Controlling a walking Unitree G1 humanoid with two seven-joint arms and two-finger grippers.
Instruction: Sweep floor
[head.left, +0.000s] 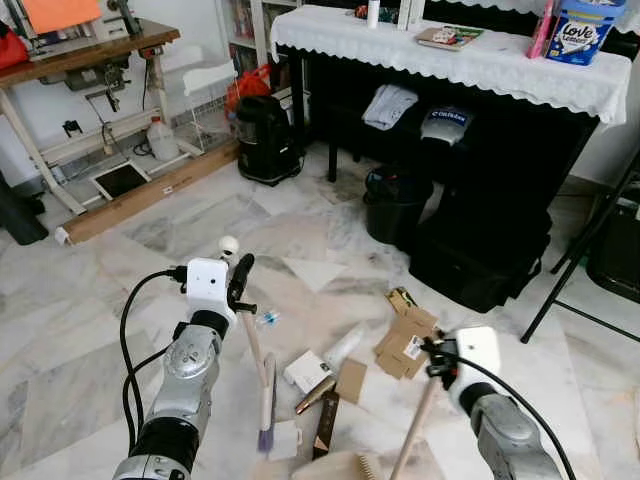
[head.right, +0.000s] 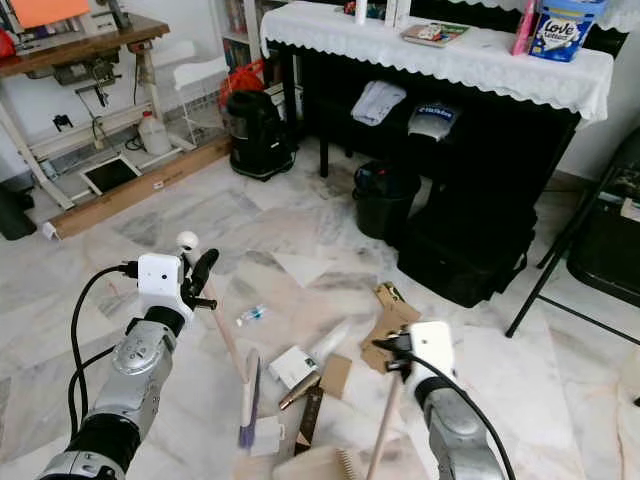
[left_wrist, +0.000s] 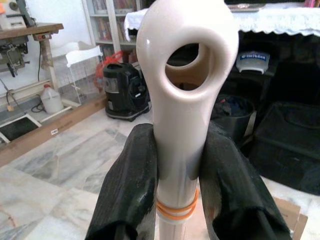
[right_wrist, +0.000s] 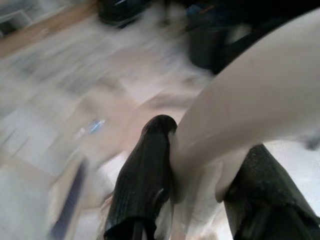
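Cream broom and dustpan handle, both pinched, are bracketing cardboard scraps; I'm sweeping next, dustpanward.

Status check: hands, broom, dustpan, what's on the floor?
Left hand shut on broom handle. Right hand shut on dustpan handle. Cardboard scraps, small box and plastic bottle ahead, unswept.

Cream broom handle (hanging hole on top), clamped between black fingers
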